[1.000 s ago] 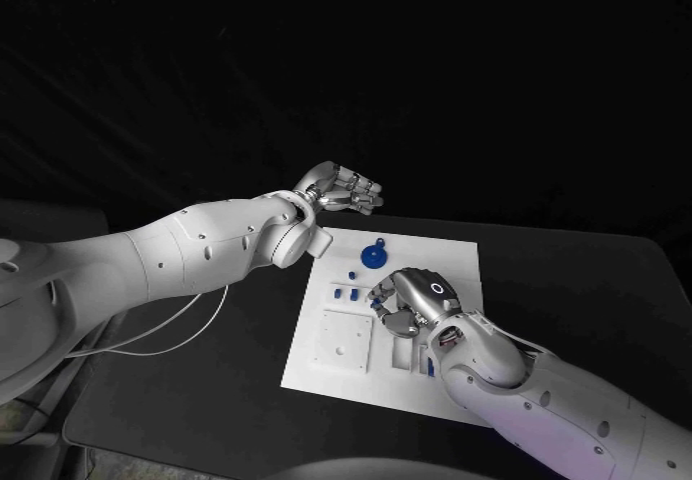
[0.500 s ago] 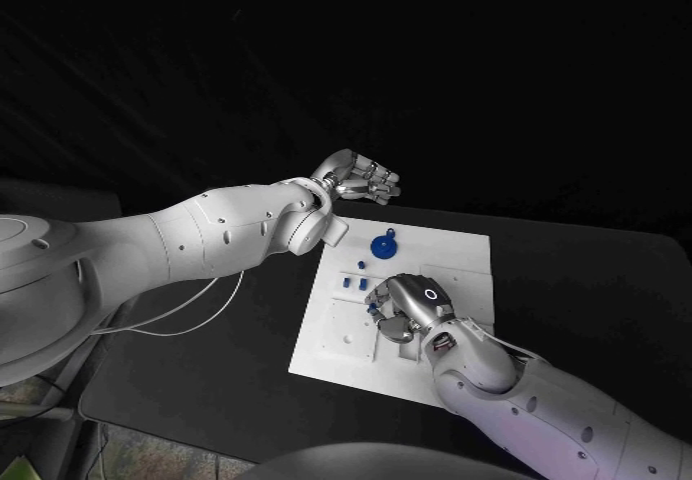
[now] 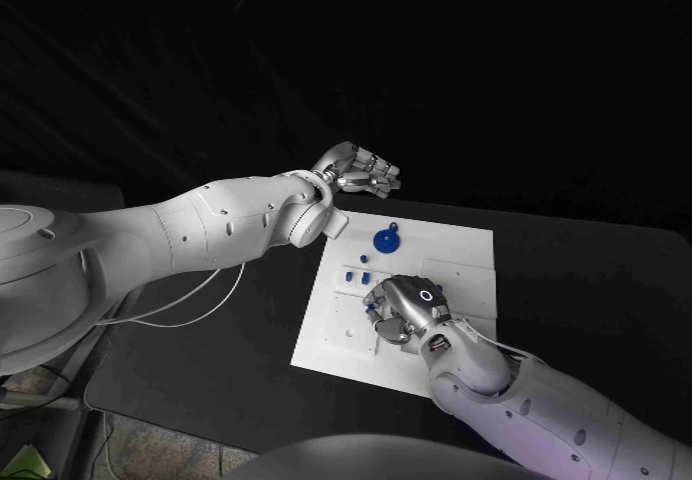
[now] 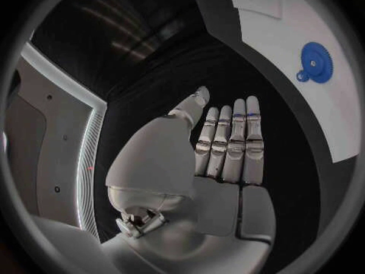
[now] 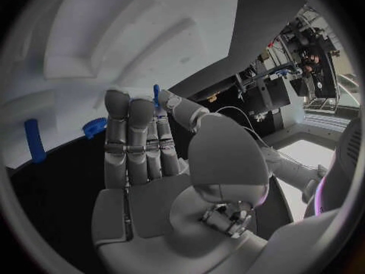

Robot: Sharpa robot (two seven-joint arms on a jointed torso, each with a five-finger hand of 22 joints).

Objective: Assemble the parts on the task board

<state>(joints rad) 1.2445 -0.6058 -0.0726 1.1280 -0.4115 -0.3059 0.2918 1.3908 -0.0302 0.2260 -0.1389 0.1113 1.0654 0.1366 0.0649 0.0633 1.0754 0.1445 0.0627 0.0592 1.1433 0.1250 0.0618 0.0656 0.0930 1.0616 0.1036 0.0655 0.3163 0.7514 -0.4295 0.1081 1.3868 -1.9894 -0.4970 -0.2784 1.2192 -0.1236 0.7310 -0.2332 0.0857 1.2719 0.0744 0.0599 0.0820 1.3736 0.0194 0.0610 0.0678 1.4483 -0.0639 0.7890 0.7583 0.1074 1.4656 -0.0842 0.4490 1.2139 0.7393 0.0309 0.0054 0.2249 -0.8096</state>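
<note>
Right robot hand [image 3: 407, 308] is pinching a small blue part [image 5: 156, 95] over the task board [image 3: 462, 250]; tilted, it could jam. Left robot hand [image 3: 361, 174] is hovering far-side, fingers together, empty.

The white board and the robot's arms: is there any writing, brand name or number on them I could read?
No readable text in any view.
Task board: plain white, with no lettering to be made out.
Blue gear: no marking visible.
Right hand: a small white ring on its back, a mark rather than a letter.
Left hand: nothing legible.
</note>
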